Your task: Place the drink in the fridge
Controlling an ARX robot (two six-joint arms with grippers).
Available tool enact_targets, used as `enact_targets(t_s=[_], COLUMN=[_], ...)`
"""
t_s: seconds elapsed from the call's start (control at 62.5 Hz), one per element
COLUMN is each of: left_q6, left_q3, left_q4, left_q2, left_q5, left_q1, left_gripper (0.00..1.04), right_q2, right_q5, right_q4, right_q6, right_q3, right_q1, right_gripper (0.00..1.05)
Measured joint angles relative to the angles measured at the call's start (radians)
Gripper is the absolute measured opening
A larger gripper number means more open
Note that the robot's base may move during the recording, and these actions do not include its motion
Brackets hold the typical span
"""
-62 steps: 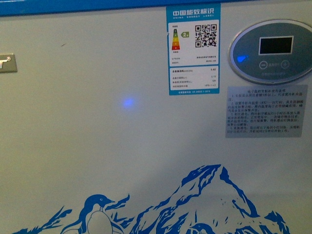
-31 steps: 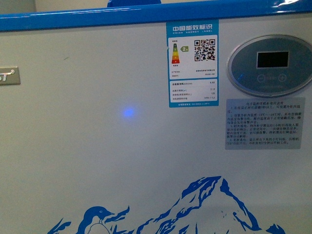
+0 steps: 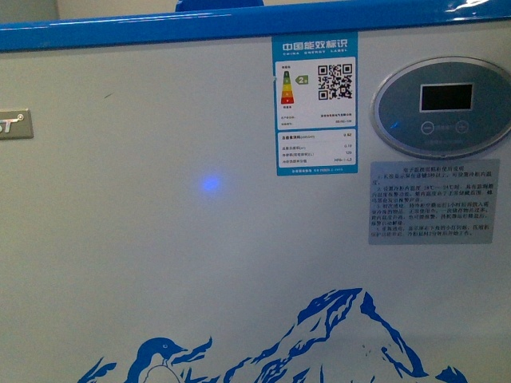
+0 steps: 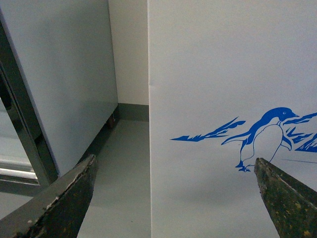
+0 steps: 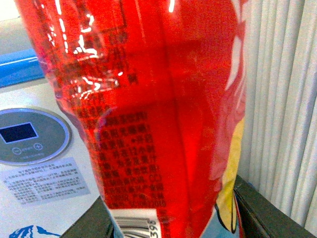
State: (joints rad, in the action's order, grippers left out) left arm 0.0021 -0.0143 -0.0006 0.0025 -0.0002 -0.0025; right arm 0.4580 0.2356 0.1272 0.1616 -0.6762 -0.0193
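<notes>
So the drink [image 5: 163, 99], a single red-labelled bottle, is not in the fridge [image 3: 160, 239] yet. It hangs just in front of the right wrist camera, pinched by the right gripper [image 5: 168, 213], whose dark fingers [image 5: 257, 208] show on either side of its lower part. It seems to be carried upright and close to the fridge's front wall so it can go up over the edge and down inside, which I judge to be the step in hand.

From the front view the white wall fills nearly the whole frame, with the blue rim [image 3: 120, 32] running along the top. No arm shows there, only the lid's blue handle shows above the rim, and the inside is out of sight, so whether the fridge is open cannot be told.

Counted on that wall:
- one oval control panel [image 3: 443, 100], upper right
- two stickers, an energy label [image 3: 315, 104] at top centre and a text notice [image 3: 433, 201] under the panel
- one brand badge [image 3: 14, 125], cut off at the left edge
- one small blue light spot [image 3: 210, 184], left of centre
- one penguin [image 3: 160, 359] beside the mountain decal, lower left

The left gripper [image 4: 174, 163] is spread wide with nothing between its fingers, aimed at the fridge's corner beside a grey cabinet [image 4: 64, 74]. Probably it is kept free for the lid
</notes>
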Motion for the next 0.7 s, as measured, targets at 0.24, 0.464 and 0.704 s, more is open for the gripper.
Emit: enact_targets(t_s=[0.24, 0.464, 0.704], left_q6=[0.000, 0.000, 0.000], left_q3=[0.000, 0.000, 0.000], left_q4=[0.000, 0.000, 0.000], left_q2=[0.000, 0.000, 0.000], left_q5=[0.000, 0.000, -0.001], left_q1=[0.000, 0.000, 0.000], left_gripper=[0.97, 0.97, 0.97], right_q2=[-0.002, -0.006, -0.006], right_q5=[-0.002, -0.002, -0.002], right_q4=[0.000, 0.002, 0.002], right_q6=[0.000, 0.000, 0.000], right_q3=[0.000, 0.002, 0.002], right_q1=[0.000, -0.001, -0.001], right_gripper=[0.42, 0.42, 0.42])
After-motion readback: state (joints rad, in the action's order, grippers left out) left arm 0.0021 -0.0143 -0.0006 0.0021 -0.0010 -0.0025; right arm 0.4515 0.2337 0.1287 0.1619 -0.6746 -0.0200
